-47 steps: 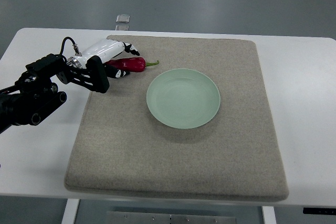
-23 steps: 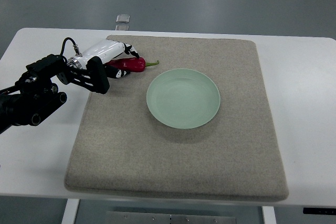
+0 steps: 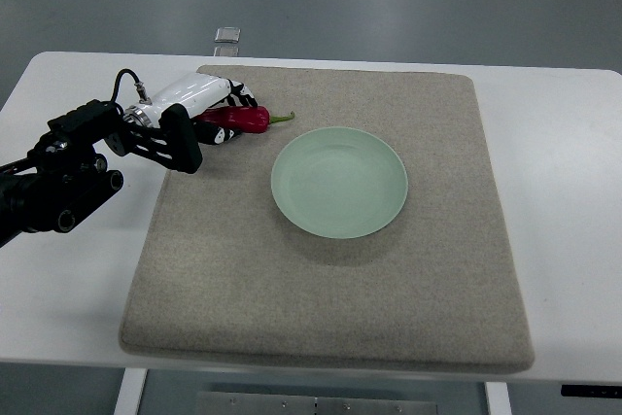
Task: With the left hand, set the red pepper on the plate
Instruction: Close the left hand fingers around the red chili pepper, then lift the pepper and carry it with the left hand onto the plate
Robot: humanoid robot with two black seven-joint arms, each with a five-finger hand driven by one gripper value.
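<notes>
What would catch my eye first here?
Probably the red pepper at the far left of the grey mat, with the white-and-black left robot hand closed around it. Just to its right sits an empty pale green plate, near the mat's middle.

Left hand (image 3: pixel 219 109) fingers closed on red pepper (image 3: pixel 243 120), left of empty green plate (image 3: pixel 339 182), grey mat (image 3: pixel 330 289)

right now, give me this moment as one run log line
left hand closed around red pepper at mat's far left | plate empty, right of pepper | pepper not yet on plate | right arm out of view
</notes>
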